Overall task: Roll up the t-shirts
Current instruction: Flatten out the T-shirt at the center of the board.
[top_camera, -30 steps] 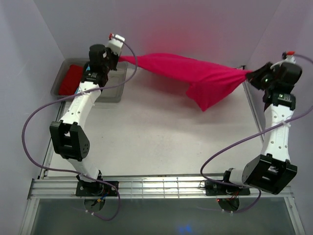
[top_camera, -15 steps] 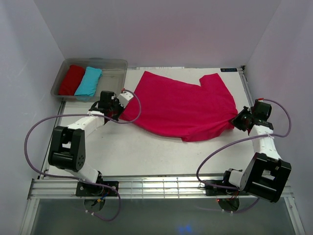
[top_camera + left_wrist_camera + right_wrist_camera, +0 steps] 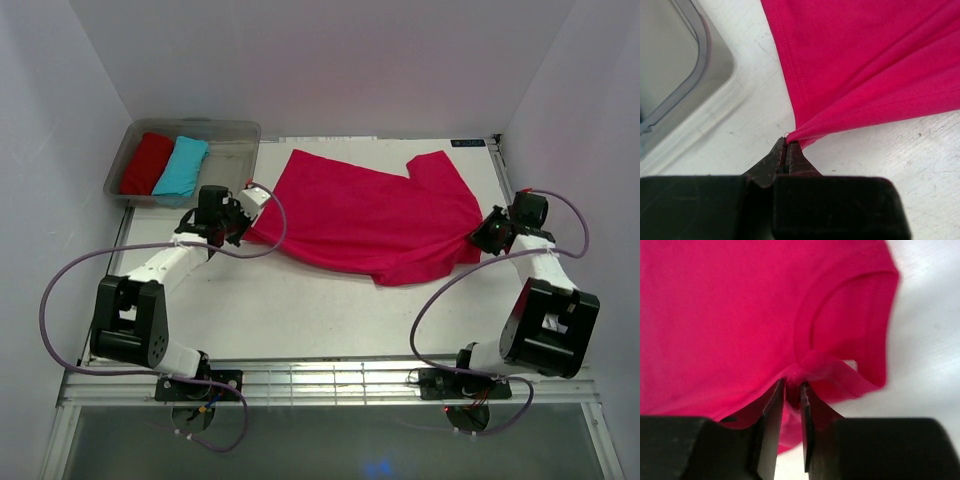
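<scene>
Only left end held: left gripper pinched on hem corner of magenta t-shirt, right gripper letting go of fabric by collar. Shirt lies spread flat on the table between them.

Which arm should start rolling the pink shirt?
Left, probably: the left gripper is shut on the shirt's hem corner, a straight edge to roll from. The right gripper is letting go of the bunched collar.
</scene>
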